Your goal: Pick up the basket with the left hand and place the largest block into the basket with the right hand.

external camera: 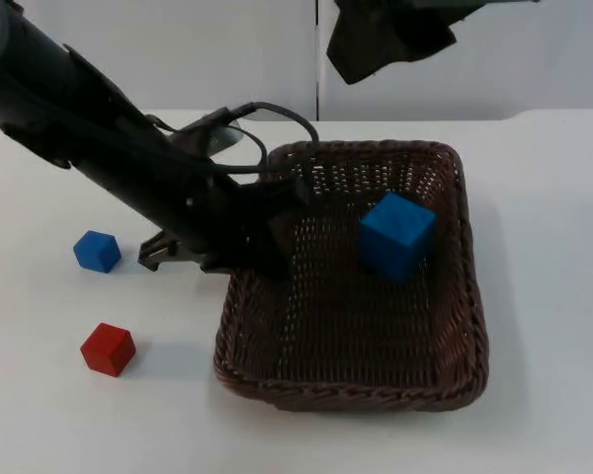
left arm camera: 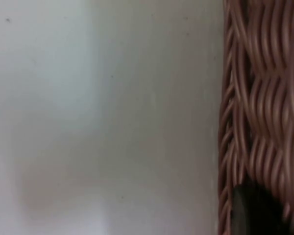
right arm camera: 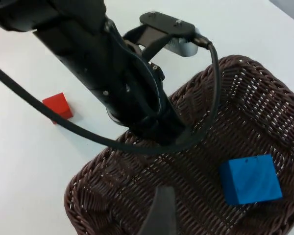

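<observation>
A brown wicker basket (external camera: 376, 385) is seen on the white desk (external camera: 544, 296), and the large blue block (external camera: 396, 235) is found inside it, toward the 1 o'clock part of its floor, leaning against the far-right weave. In the right wrist view the same block (right arm camera: 250, 179) is seen on the basket's (right arm camera: 112, 196) woven floor.

The left claw (external camera: 277, 232) is clamped on the basket's rim at 9 o'clock, one finger inside the wall and one outside; in the left wrist view the rim (left arm camera: 245, 122) is seen beside the bare desk (left arm camera: 103, 117).

The right claw (external camera: 385, 39) is held high above the basket's far edge, at 12 o'clock; whether it is wide or narrow cannot be told.

At 9 o'clock from the basket, well apart from it, a small blue cube (external camera: 97, 251) is seen, and a small red cube (external camera: 108, 349) is seen nearer the front edge.
</observation>
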